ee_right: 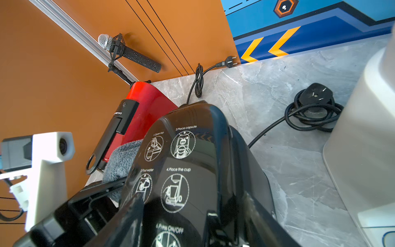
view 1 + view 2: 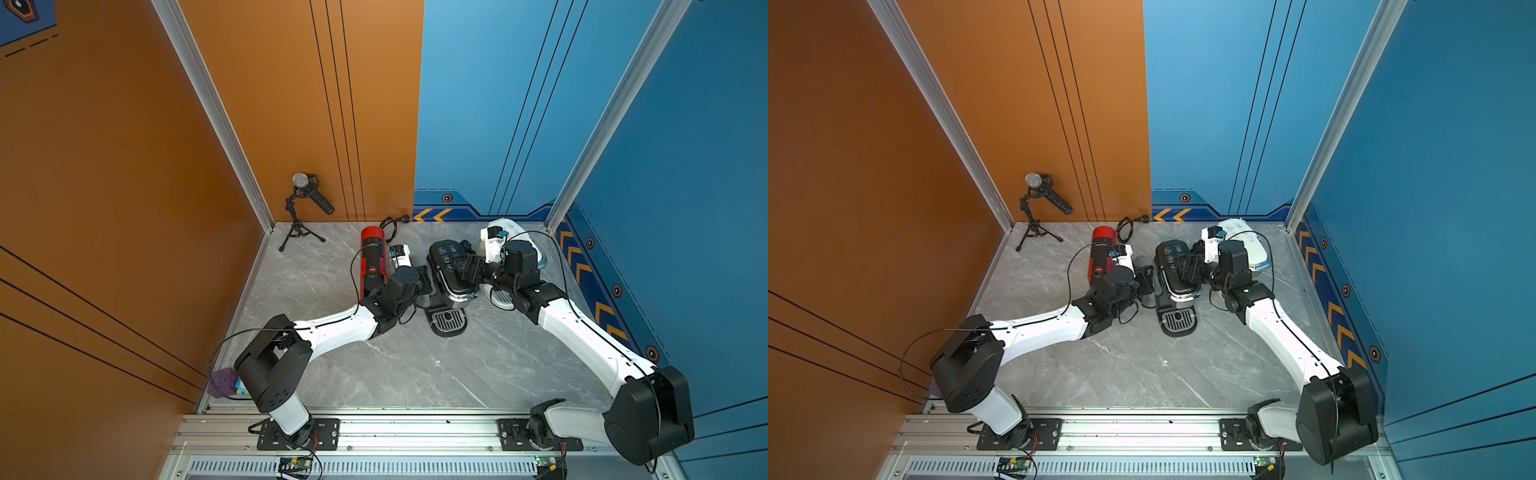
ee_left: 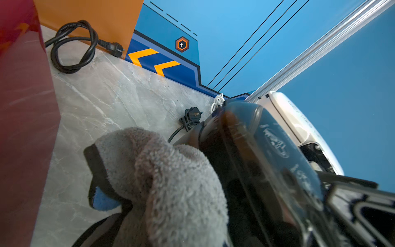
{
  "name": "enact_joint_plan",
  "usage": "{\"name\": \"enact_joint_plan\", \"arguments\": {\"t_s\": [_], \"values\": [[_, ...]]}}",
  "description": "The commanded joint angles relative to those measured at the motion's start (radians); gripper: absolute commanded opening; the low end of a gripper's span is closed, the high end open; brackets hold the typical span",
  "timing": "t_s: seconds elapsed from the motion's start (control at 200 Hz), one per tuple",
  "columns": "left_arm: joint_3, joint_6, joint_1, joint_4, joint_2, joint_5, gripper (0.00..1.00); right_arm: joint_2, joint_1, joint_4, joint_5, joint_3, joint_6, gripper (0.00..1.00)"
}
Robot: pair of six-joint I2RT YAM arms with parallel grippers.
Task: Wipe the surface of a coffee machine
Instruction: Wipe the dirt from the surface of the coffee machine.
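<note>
Machines number three: red, black, white; gray cloth, one.

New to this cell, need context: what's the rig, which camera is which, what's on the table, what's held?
Two robot arms on a rail, each ending in a two-finger gripper. Two pictures come from one overhead stereo camera, two from cameras on the wrists. On the marble table are a black coffee machine, a red coffee machine, a white appliance, a microphone and coiled power cords. The left gripper is shut on a grey cloth, held against the black machine's side. The right gripper sits over that machine's top, jaws apart; whether it clamps is unclear.
</note>
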Motion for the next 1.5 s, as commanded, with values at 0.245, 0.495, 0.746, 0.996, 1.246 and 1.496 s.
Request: {"name": "enact_joint_plan", "arguments": {"t_s": [0.245,0.495,0.746,0.996,1.246,1.496], "values": [[-0.113,-0.003,-0.048,-0.115,0.016,0.087,0.0,0.016,0.015,-0.091,-0.021,-0.029,-0.007,0.73],[-0.032,0.029,-0.057,-0.115,0.029,0.112,0.0,0.012,0.015,-0.109,-0.021,-0.014,-0.015,0.73],[0.016,0.11,-0.04,-0.116,-0.068,0.071,0.0,0.011,0.015,-0.106,-0.02,-0.023,-0.015,0.73],[0.017,0.154,-0.037,-0.115,-0.13,0.025,0.0,0.022,0.015,-0.093,-0.025,-0.023,-0.009,0.73],[0.017,0.131,-0.026,-0.115,-0.027,0.067,0.0,0.025,0.017,-0.094,-0.024,-0.024,-0.009,0.73],[-0.03,0.087,-0.036,-0.115,0.034,0.084,0.0,0.022,0.015,-0.097,-0.021,-0.024,-0.012,0.73]]}}
